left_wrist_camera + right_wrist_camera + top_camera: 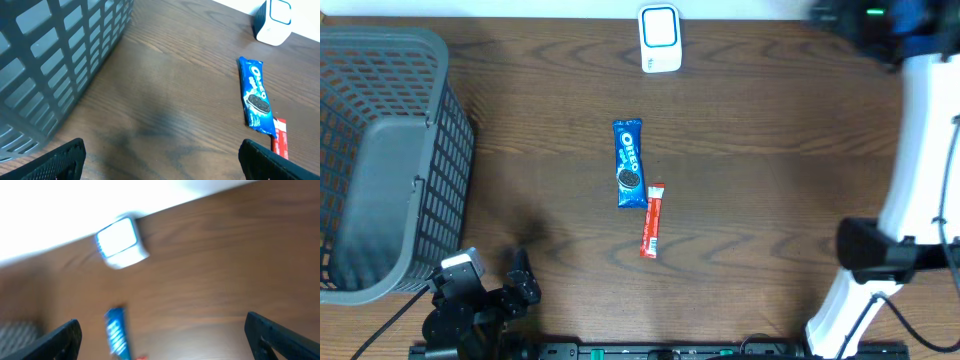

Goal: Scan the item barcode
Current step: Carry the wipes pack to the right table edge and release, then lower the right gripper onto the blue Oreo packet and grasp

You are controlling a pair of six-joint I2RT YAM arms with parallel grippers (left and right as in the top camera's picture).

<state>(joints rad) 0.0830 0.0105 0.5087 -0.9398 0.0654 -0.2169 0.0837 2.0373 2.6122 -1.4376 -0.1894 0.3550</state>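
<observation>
Blue Oreo packet [629, 163], long, flat, beside red stick sachet [652, 221]

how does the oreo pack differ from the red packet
The Oreo pack is blue, the red packet red and white. The Oreo pack is wider and longer than the red packet. The Oreo pack lies nearer the white scanner than the red packet. Both lie flat on the table, unheld.

Table [770, 150] holds basket [450, 170], scanner [660, 38], Oreo pack [629, 163], sachet [652, 220].
</observation>
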